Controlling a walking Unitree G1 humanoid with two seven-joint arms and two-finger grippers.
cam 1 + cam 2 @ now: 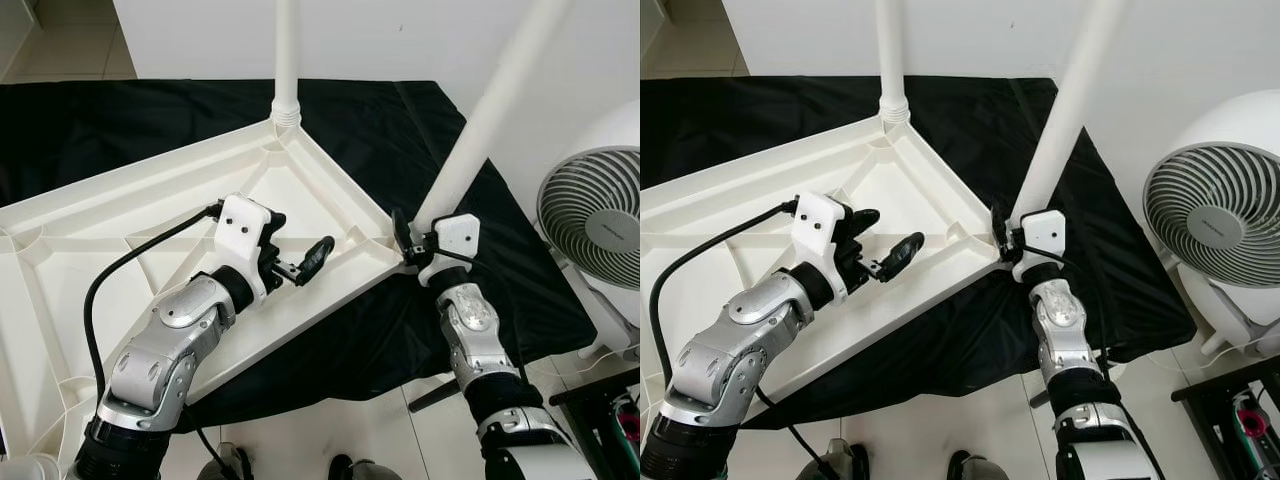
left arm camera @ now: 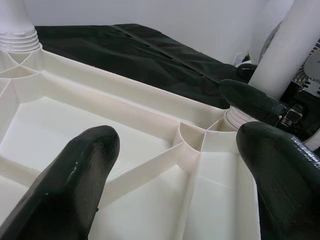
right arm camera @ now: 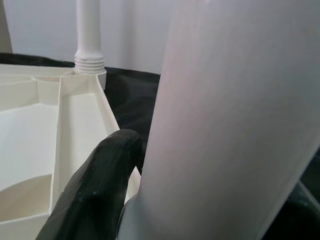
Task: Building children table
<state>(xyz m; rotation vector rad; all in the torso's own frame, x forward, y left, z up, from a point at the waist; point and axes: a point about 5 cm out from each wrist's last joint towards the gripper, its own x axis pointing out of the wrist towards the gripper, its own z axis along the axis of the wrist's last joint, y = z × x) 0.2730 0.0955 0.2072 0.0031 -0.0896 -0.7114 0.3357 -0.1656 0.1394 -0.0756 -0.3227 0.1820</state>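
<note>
A white plastic table top [image 1: 120,210] lies upside down on a black cloth [image 1: 120,120], its ribbed underside up. One white leg [image 1: 286,60] stands screwed into the far corner. A second white leg [image 1: 490,115] leans at the near right corner, and my right gripper [image 1: 408,243] is shut on its lower end. In the right wrist view this leg [image 3: 225,115] sits between the black fingers [image 3: 100,185]. My left gripper [image 1: 298,255] hovers open over the ribs near that corner, holding nothing. Its fingertips [image 2: 75,180] frame a joint of the ribs.
A white fan [image 1: 600,225] stands on the floor to the right. A dark rack [image 1: 605,405] is at the lower right. A white wall runs behind the cloth. Pale tiles [image 1: 330,425] lie in front of me.
</note>
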